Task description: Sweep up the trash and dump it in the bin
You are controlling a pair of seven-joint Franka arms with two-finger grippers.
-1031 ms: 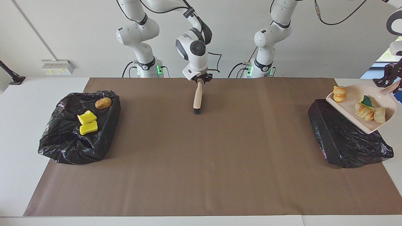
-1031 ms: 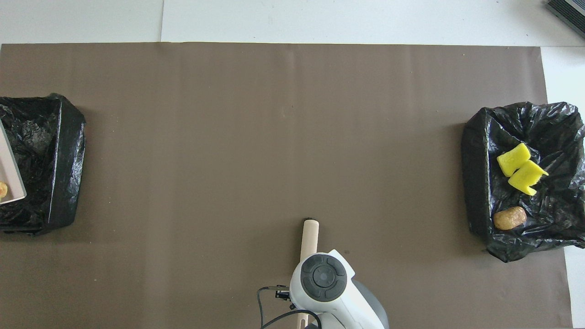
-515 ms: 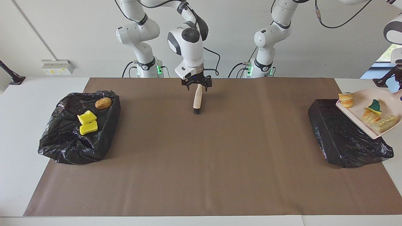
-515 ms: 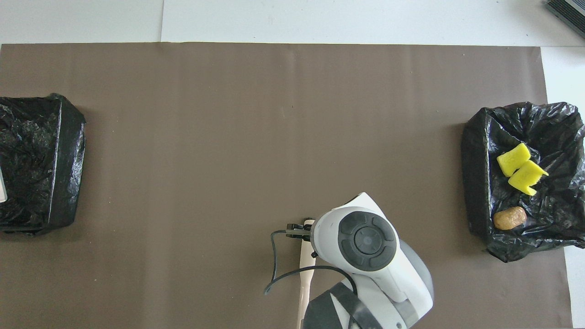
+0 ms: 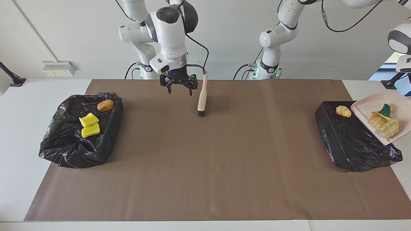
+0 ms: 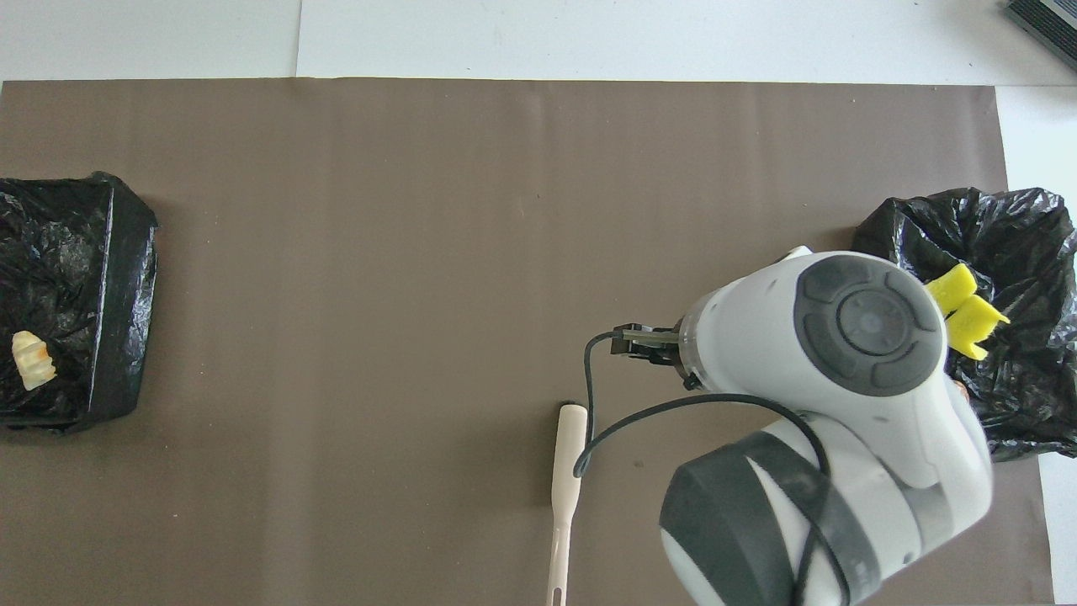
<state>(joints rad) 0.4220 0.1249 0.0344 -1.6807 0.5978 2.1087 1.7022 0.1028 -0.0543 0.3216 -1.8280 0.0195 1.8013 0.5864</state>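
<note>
The right claw (image 5: 178, 88) hangs open and empty over the desk (image 5: 224, 166), beside the brush (image 5: 202, 96) lying on the brown mat. The left claw is out of view; its pale dustpan (image 5: 366, 107) tilts over the black bin (image 5: 350, 144), trash (image 5: 383, 123) on it and one lump (image 5: 343, 111) in the bin. A second bin (image 5: 64, 147) at the right arm's end holds yellow sponges (image 5: 89, 125).
</note>
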